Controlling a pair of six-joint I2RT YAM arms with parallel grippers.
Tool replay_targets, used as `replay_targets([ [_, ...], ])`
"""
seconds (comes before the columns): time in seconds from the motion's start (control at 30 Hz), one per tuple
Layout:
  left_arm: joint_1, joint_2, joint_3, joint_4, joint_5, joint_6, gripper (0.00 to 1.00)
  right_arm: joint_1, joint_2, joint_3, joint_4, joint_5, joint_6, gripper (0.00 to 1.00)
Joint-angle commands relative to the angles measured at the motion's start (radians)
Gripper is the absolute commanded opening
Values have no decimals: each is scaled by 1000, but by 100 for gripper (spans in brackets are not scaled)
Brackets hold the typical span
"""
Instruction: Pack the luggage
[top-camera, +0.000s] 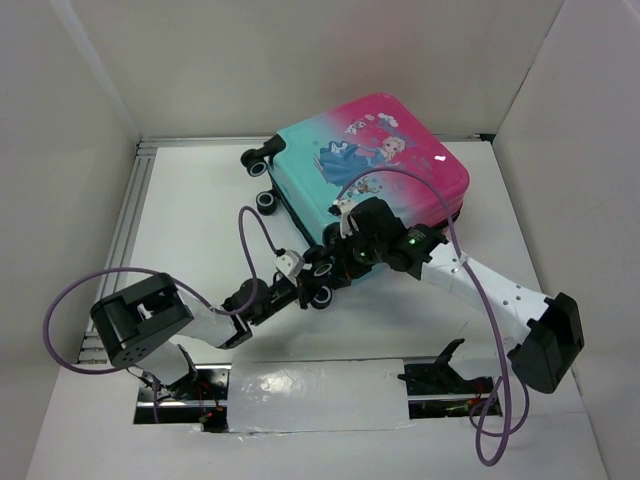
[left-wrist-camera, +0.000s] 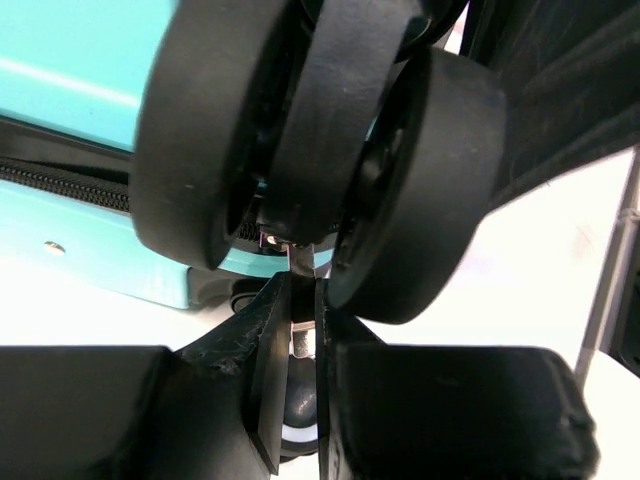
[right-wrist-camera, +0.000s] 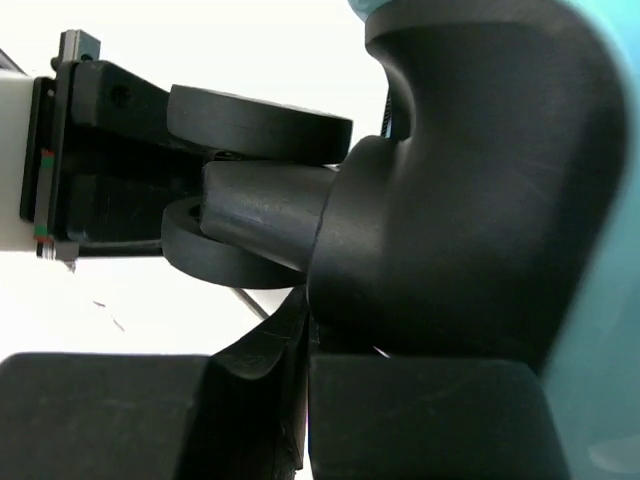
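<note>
The luggage (top-camera: 380, 160) lies flat and zipped shut at the back middle of the table, its pink-to-teal printed shell facing up. My left gripper (top-camera: 316, 280) is at its near-left corner, right by a black wheel (top-camera: 321, 296). In the left wrist view the twin wheels (left-wrist-camera: 200, 140) fill the frame above my left gripper (left-wrist-camera: 303, 290). It is shut on a thin metal tab (left-wrist-camera: 300, 262) that looks like the zipper pull, below the zipper line (left-wrist-camera: 60, 180). My right gripper (top-camera: 346, 232) (right-wrist-camera: 308, 330) is shut with nothing in it, under the caster bracket (right-wrist-camera: 450, 200).
White walls close in the table on the left, back and right. Two more wheels (top-camera: 262, 158) stick out at the suitcase's left end. Purple cables (top-camera: 70, 300) loop beside both arms. A slot with black mounts (top-camera: 440, 375) runs along the near edge.
</note>
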Motion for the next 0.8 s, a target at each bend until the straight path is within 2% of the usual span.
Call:
replay_targets([
  [0.0, -99, 34, -20, 271, 70, -5, 0, -5, 90, 81, 199, 98, 24, 0],
  [0.23, -188, 118, 1, 339, -18, 33, 0, 45, 237, 208, 222, 166, 33, 0],
  [0.37, -251, 152, 23, 391, -68, 77, 0, 46, 247, 239, 252, 207, 43, 0],
  [0.6, -262, 161, 32, 425, -148, 63, 0, 36, 296, 274, 272, 207, 24, 0],
  [0.77, -271, 183, 30, 486, -170, 51, 0, 36, 348, 369, 262, 219, 24, 0],
])
